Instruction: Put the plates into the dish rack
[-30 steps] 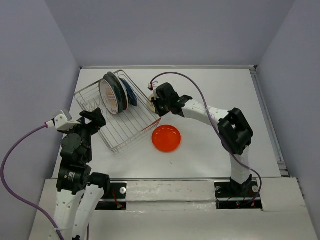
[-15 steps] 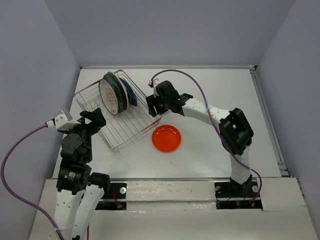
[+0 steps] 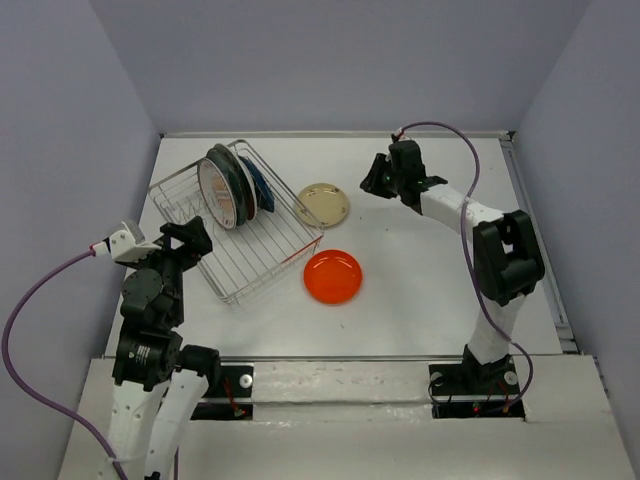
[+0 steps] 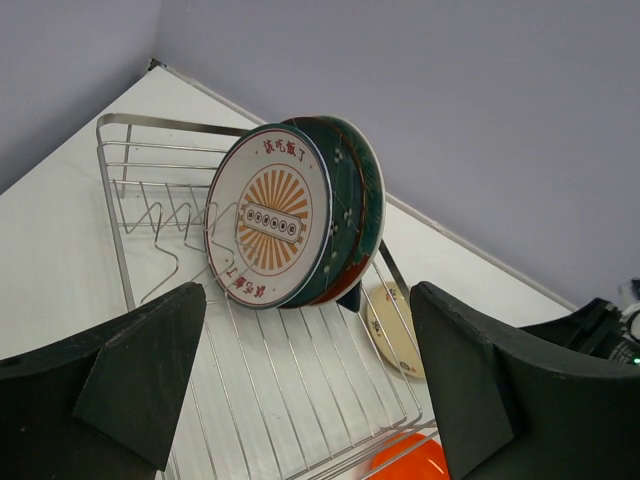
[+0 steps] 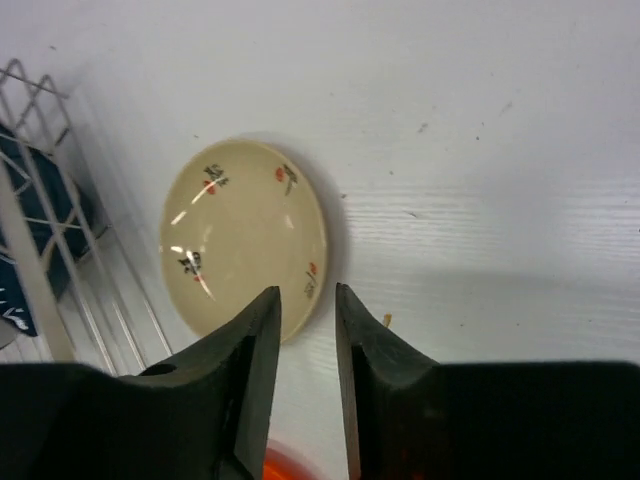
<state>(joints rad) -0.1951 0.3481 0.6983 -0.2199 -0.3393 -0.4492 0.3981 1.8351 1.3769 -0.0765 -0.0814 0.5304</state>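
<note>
Toward the far left of the table (image 3: 430, 290), the dish rack (image 3: 250, 262) is set at an angle, and a tight group of plates is stood on edge among its tines at the far end. At the front of that group the white plate with the orange emblem (image 4: 270, 225) is seen. The dark teal plate (image 4: 338, 195) is pressed close behind it, and a red-and-teal floral rim (image 4: 372, 185) is glimpsed behind that. A dark blue plate (image 3: 262, 185) is tucked at the back, so four plates are judged to be loaded, though the hindmost is largely hidden. Two remain flat on the table. The cream plate (image 3: 324, 204) lies just beside the rack's right edge, and the orange plate (image 3: 333, 276) lies nearer the arms, close to the rack's near corner. The task is therefore judged about two thirds done. The right gripper (image 3: 372, 183) is held above the table to the right of the cream plate; its jaws are parted by only a narrow gap and nothing is gripped. The left gripper (image 3: 187, 236) is held by the rack's near-left side with its jaws spread wide and nothing between them. Dark red Chinese characters are printed above and below the sunburst emblem, but they cannot be read with confidence, and no brand mark is seen.
</note>
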